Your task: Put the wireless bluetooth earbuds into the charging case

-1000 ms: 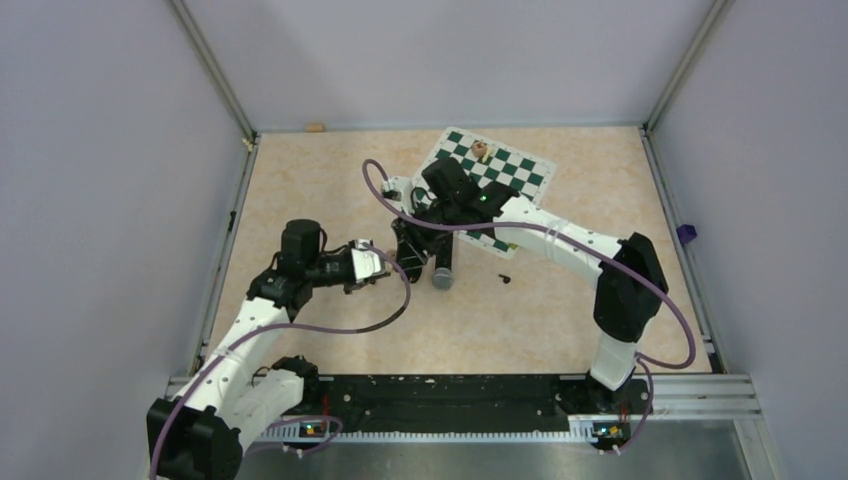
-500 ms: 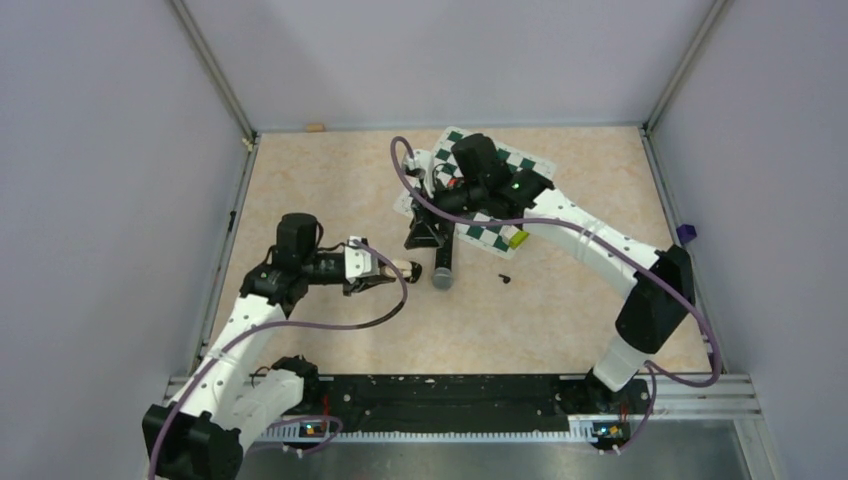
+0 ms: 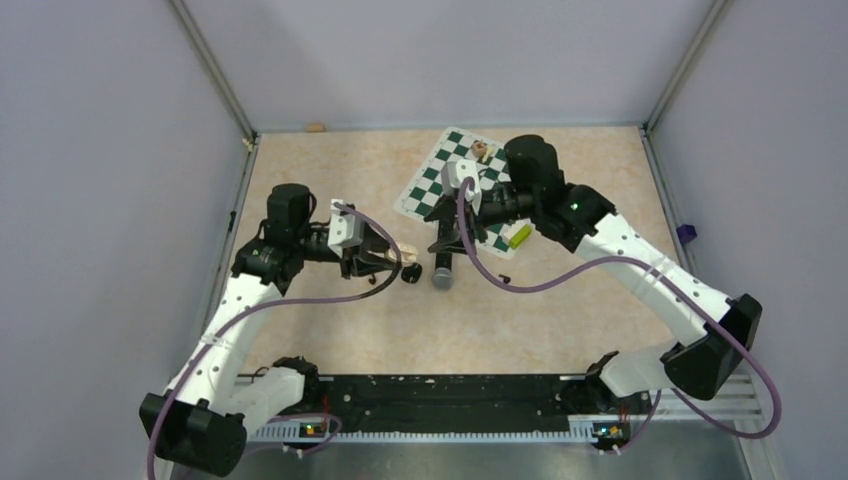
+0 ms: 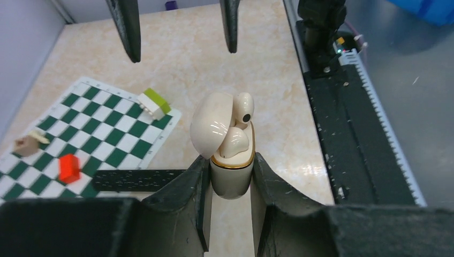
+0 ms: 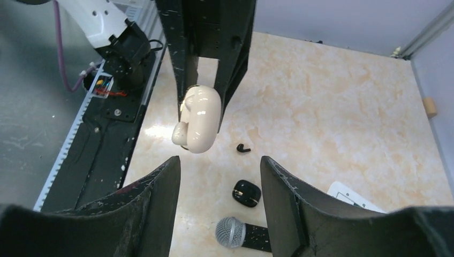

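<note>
**A:** So, where is the case (image 4: 231, 174)?

**B:** In the left gripper (image 4: 230, 160), which is clamped on the lower body and holds it on its side. It looks to be lifted off the table (image 5: 342, 107). Gripping that low leaves the hinged-back lid (image 4: 211, 126) and the wells free to reach from the side.

**A:** And the cream buds?

**B:** Both are at the case's mouth. The low bud (image 4: 235, 143) is tucked down inside. The high bud (image 4: 243, 108) sticks out against the lid, so I'd judge it not fully seated.

**A:** What about the right gripper (image 5: 219, 166)?

**B:** Its fingers are spread wide and hold nothing. It faces the case from the far side, close but apart, probably placed there to press the high bud home.

**A:** Is anything else left to do?

**B:** A black bud (image 5: 243, 148) lies loose on the table. It is near a shut black case (image 5: 246, 193), which sits just beside the mic (image 5: 231, 232). I'd guess that pair comes next.
</note>
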`<state>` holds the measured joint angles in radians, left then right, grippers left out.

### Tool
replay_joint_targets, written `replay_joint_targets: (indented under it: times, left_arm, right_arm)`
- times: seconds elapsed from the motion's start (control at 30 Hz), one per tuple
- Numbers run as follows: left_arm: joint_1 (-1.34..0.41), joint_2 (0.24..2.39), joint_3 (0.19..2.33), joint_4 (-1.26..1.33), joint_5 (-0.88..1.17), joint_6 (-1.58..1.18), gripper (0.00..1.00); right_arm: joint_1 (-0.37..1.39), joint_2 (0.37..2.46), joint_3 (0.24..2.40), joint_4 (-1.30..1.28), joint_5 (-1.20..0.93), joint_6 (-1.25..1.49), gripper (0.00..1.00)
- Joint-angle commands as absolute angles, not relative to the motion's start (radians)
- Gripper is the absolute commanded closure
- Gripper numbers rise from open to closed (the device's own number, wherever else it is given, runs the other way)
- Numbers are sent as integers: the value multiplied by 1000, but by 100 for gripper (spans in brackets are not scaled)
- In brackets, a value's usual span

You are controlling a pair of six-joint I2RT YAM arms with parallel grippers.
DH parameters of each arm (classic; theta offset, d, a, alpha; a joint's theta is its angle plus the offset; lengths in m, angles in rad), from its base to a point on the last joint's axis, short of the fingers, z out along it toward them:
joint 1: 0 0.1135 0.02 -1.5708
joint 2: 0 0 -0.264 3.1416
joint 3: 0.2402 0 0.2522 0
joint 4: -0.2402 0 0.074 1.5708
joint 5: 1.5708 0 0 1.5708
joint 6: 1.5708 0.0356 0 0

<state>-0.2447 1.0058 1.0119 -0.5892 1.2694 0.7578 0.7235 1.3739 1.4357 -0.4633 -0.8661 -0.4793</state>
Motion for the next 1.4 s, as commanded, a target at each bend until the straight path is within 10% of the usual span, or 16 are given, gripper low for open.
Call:
replay_joint_targets:
  times: [0.0, 0.53, 1.13, 1.37]
  left_arm:
    - [-226, 982, 894, -270, 1404, 426, 100]
    - [-213, 956, 779, -95, 1425, 282, 100]
    - [-208, 948, 769, -95, 1427, 290, 100]
    - [-201, 942, 767, -96, 1425, 293, 100]
  right_arm:
    - [718, 1339, 1361, -390, -973, -530, 44]
    - [735, 1446, 1224, 71, -989, -100, 32]
    - [736, 1432, 1257, 6, -1146, -109, 30]
    - [736, 1420, 1220, 135, -1042, 36, 14]
